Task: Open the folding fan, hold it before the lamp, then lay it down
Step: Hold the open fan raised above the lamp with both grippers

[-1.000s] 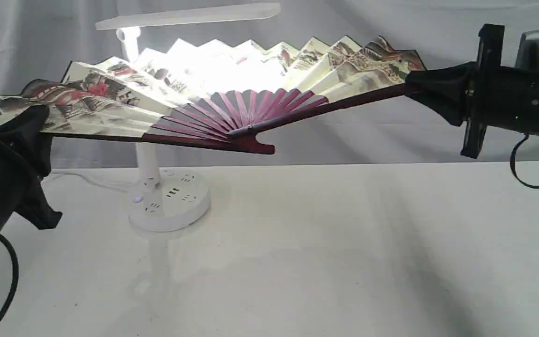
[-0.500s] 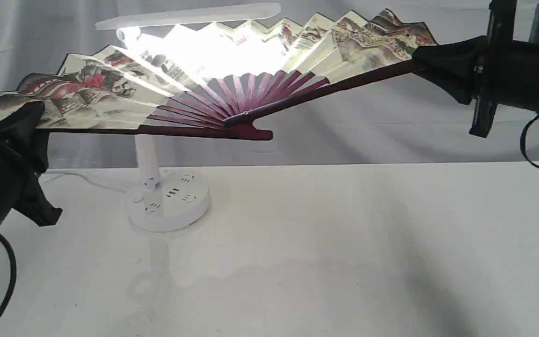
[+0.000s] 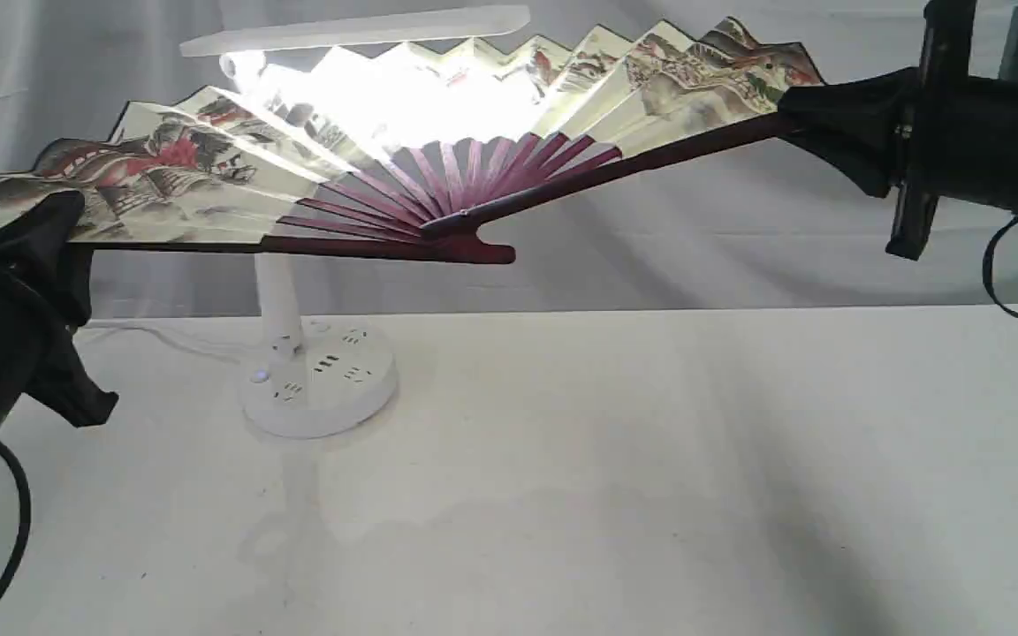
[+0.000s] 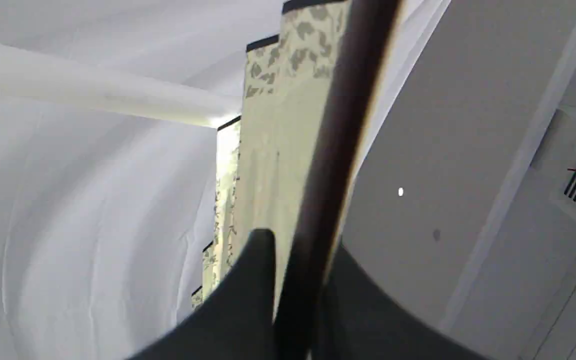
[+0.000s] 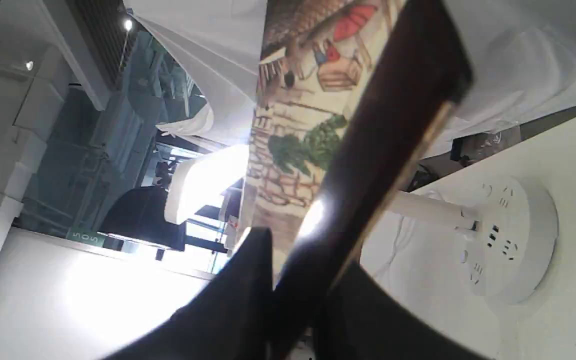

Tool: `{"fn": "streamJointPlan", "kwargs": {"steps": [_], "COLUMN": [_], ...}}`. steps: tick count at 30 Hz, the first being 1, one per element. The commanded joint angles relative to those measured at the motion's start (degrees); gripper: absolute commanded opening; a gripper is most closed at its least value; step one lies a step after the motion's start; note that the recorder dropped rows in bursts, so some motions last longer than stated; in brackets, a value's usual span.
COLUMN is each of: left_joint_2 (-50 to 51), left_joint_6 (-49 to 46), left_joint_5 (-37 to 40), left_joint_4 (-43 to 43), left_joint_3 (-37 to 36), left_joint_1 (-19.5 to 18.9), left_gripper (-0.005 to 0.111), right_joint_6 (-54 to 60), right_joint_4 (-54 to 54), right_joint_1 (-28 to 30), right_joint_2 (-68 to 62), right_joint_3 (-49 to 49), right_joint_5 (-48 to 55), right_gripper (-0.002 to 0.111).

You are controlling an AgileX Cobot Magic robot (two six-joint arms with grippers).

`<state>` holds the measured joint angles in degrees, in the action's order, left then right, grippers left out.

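Observation:
The folding fan (image 3: 208, 181) is spread wide open in the air, its pleated painted paper glowing where the lit lamp head (image 3: 354, 31) shines through from behind. Dark maroon ribs meet at a pivot (image 3: 465, 243) above the table. My left gripper (image 3: 49, 234) is shut on the fan's left guard rib (image 4: 333, 150). At the fan's other end my right gripper (image 3: 814, 119) is shut on the right guard rib (image 5: 383, 150). The white lamp's stem rises from its round socket base (image 3: 319, 380) behind the fan; that base (image 5: 510, 240) also shows in the right wrist view.
A white table (image 3: 606, 477) lies below the fan, backed by a grey cloth curtain (image 3: 695, 247). The lamp's thin white cable (image 3: 155, 340) trails left from the base. Black cables hang from both arms at the picture's edges.
Over the last second my right gripper lifted its end of the open fan while the left stayed still, bringing it up before the lamp head. Since half a second ago nothing has visibly moved.

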<state>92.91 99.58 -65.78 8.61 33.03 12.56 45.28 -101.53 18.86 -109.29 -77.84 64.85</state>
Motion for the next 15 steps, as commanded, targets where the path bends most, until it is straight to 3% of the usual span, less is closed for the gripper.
{"fn": "streamJointPlan", "kwargs": {"steps": [1, 15], "left_joint_2": [-1.2, -1.2], "left_joint_6": [4.1, 4.1], "left_joint_5": [-4.2, -4.2], "left_joint_4": [4.7, 4.7], "left_joint_3": [0.5, 0.5], "left_joint_1": [-0.6, -0.6], "left_gripper": [0.0, 0.0], "right_joint_6": [3.4, 3.2], "right_joint_4": [1.6, 1.6], "right_joint_1": [-0.1, -0.1], "right_joint_2": [0.4, 0.4], "right_joint_3": [-0.3, -0.3], "right_joint_5": [-0.3, 0.2], "right_gripper": [0.0, 0.0]}}
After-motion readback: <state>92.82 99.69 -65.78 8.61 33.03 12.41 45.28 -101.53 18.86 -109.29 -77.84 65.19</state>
